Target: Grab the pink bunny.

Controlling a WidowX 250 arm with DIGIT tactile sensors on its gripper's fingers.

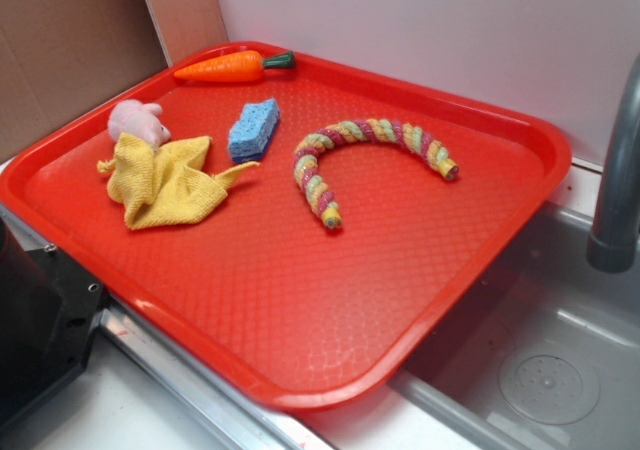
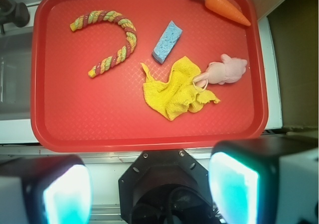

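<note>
The pink bunny (image 2: pixel 227 70) lies on the red tray (image 2: pixel 99 129), touching the yellow cloth (image 2: pixel 177 90). The claw (image 2: pixel 149 186) hangs high, spread wide and empty — best lowered over the plush body, clear of cloth and carrot (image 2: pixel 225 7).

Fuzzy plush pink bunny (image 1: pixel 138 120) beside knitted yellow cloth (image 1: pixel 165 181).

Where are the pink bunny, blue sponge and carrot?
pink bunny (image 2: pixel 227 70), wrist view, middle of its body
blue sponge (image 1: pixel 254 129), exterior view, top face
carrot (image 1: pixel 222 66), exterior view, orange body
</note>
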